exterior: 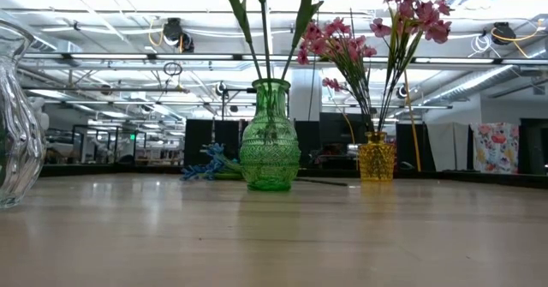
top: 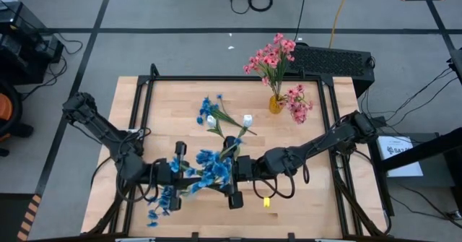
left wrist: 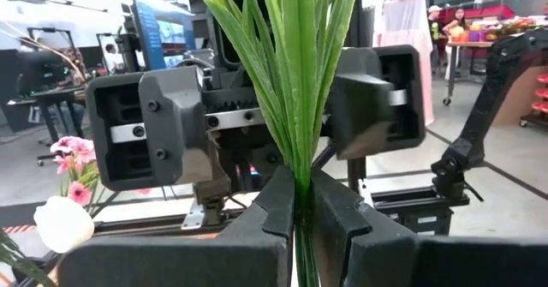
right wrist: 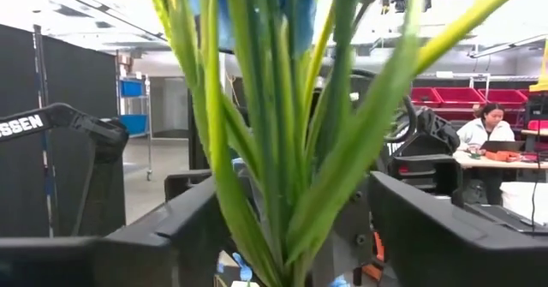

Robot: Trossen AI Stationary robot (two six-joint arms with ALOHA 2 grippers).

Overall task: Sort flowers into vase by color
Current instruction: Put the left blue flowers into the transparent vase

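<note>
A pale wooden bench [top: 317, 199] sits in a workshop with cables on the grey floor. Near its front edge the left gripper [left wrist: 301, 203] is pinched on the green stems of a blue flower spray [top: 211, 168], held high above the wood. The right gripper [top: 236, 171] faces it from the other side, its fingers spread wide around the same stems without pressing them. Just behind, white buds [top: 247, 119] stand in a green vase [exterior: 269, 138] and more blue blossoms lie on the wood. Farthest back, a yellow vase [top: 276, 103] holds pink flowers [top: 271, 56].
</note>
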